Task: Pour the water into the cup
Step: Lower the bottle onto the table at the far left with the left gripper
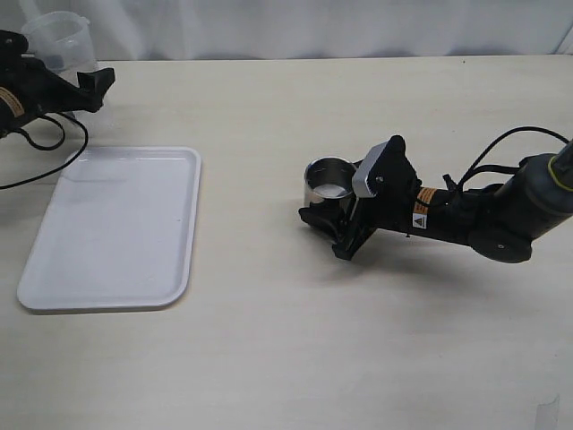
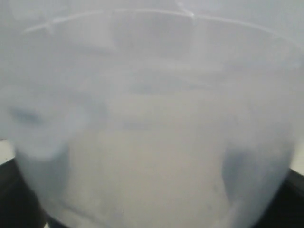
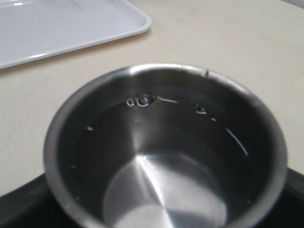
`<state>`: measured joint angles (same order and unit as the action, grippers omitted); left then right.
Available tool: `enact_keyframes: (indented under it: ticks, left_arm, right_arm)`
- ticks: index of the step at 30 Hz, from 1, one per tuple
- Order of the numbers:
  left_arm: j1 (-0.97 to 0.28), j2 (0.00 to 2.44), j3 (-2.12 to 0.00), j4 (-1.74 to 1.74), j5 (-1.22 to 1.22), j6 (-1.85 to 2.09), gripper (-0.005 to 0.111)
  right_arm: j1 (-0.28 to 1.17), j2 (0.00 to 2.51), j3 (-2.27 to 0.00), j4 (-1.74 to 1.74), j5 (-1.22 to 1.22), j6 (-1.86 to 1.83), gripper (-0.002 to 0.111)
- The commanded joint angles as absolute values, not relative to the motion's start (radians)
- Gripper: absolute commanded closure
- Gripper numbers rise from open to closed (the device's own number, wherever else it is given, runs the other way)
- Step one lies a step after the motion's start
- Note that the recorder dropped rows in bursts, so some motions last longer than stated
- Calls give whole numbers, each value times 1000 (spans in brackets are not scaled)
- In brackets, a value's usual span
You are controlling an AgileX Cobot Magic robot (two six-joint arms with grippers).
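Already holding water (image 3: 164, 192), the cup (image 1: 329, 182) stands on the desk (image 1: 269, 340) between the right gripper's (image 1: 328, 230) jaws, apparently steadied for pouring; they most likely clamp it. Well away, the left gripper (image 1: 97, 82) flanks the beaker (image 1: 55, 38), grip unclear.

1. At ten o'clock in the exterior view, my left gripper (image 1: 97, 88) shows nearly whole, and the picture's edge cuts off the arm.
2. The beaker (image 1: 55, 38) behind it is partly hidden, its base out of sight.
3. My left wrist view is all blurred beaker wall, so I cannot tell my grip.
4. The edge of my right wrist view crops the cup (image 3: 166, 152).
5. My right gripper (image 1: 327, 208) has its jaws around the cup and most likely grips it.
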<state>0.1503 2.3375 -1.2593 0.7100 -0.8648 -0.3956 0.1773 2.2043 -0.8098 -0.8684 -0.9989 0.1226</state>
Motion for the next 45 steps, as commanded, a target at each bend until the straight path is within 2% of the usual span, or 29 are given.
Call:
enact_keyframes:
  ticks: [1, 4, 9, 28, 45]
  left_arm:
    - [150, 2335, -1262, 719, -853, -396, 22]
    - [150, 2335, -1262, 683, -845, -391, 19]
    - [150, 2335, -1262, 661, -838, -389, 1]
    - [155, 2317, -1255, 782, -842, -389, 2]
    - [221, 2233, -1090, 774, -898, -337, 2]
  right_arm:
    - [178, 2200, -814, -872, -1020, 120, 104]
    - [178, 2200, -814, -872, -1020, 120, 104]
    - [178, 2200, -814, -872, -1020, 120, 104]
    - [178, 2200, -814, -872, -1020, 120, 104]
    - [178, 2200, -814, -872, -1020, 120, 104]
